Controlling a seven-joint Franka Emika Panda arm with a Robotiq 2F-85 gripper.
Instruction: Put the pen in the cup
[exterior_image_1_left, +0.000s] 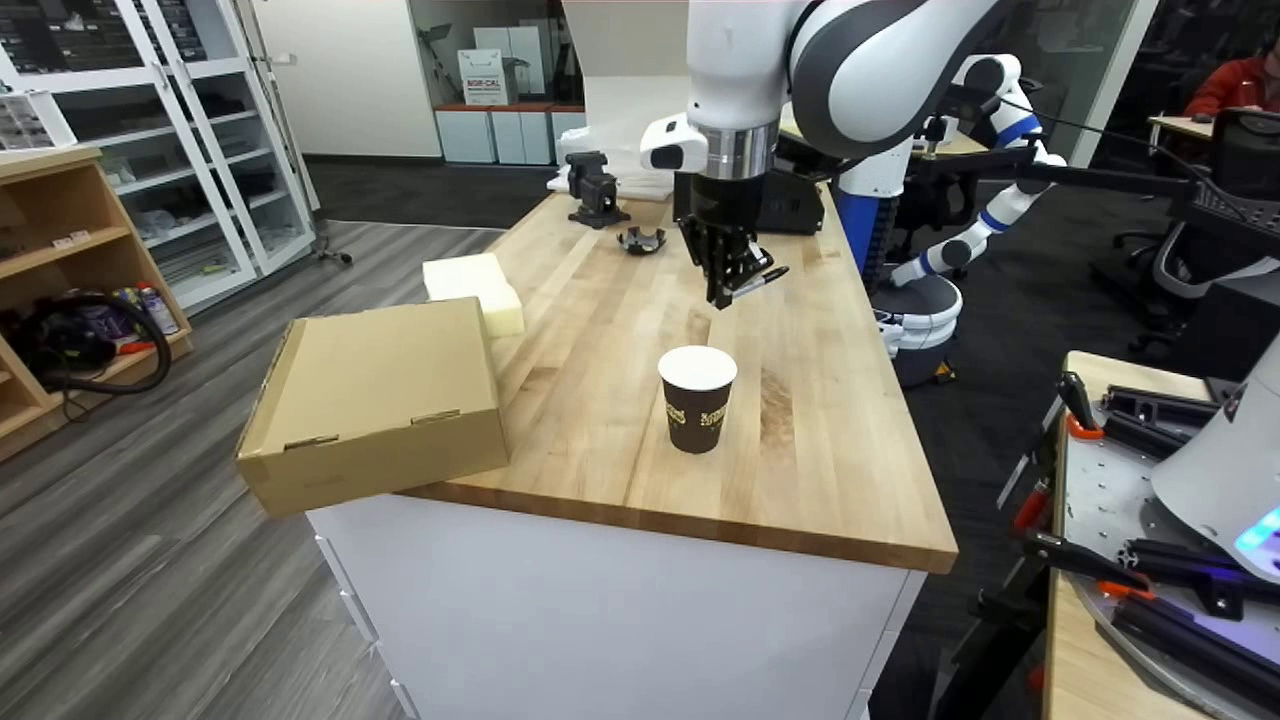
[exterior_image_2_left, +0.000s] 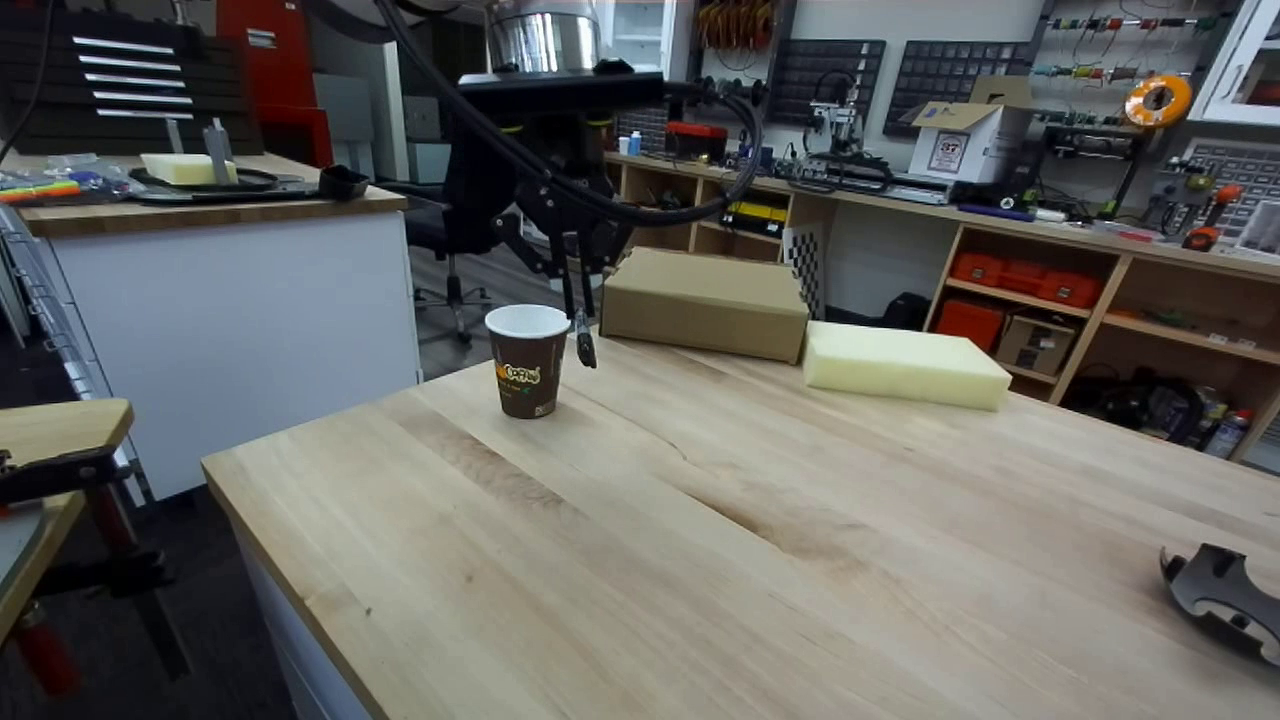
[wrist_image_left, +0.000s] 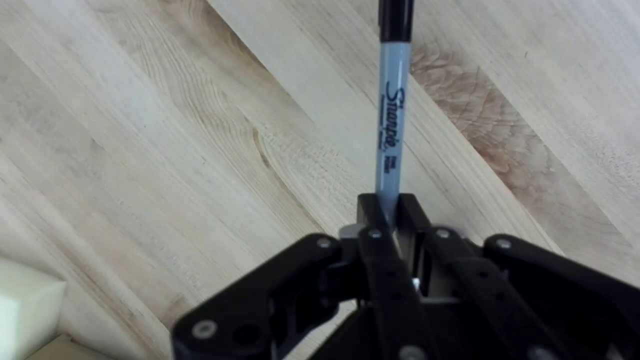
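Observation:
The pen is a grey Sharpie with a black cap; it shows in the wrist view (wrist_image_left: 391, 120) and in both exterior views (exterior_image_1_left: 757, 284) (exterior_image_2_left: 586, 348). My gripper (wrist_image_left: 389, 212) is shut on the pen's grey end, and the capped end sticks out forward from the fingertips. In an exterior view the gripper (exterior_image_1_left: 720, 296) holds the pen nearly level above the table. The cup (exterior_image_1_left: 696, 412) is dark brown with a white rim and stands upright near the table's end. It also shows in an exterior view (exterior_image_2_left: 527, 372), beside the fingertips (exterior_image_2_left: 580, 308) in the picture. The wrist view does not show the cup.
A cardboard box (exterior_image_1_left: 380, 390) overhangs the wooden table's (exterior_image_1_left: 800, 480) edge, with a pale yellow foam block (exterior_image_2_left: 905, 366) beside it. A dark curved part (exterior_image_1_left: 641, 241) and a black vise (exterior_image_1_left: 596, 190) stand farther along the table.

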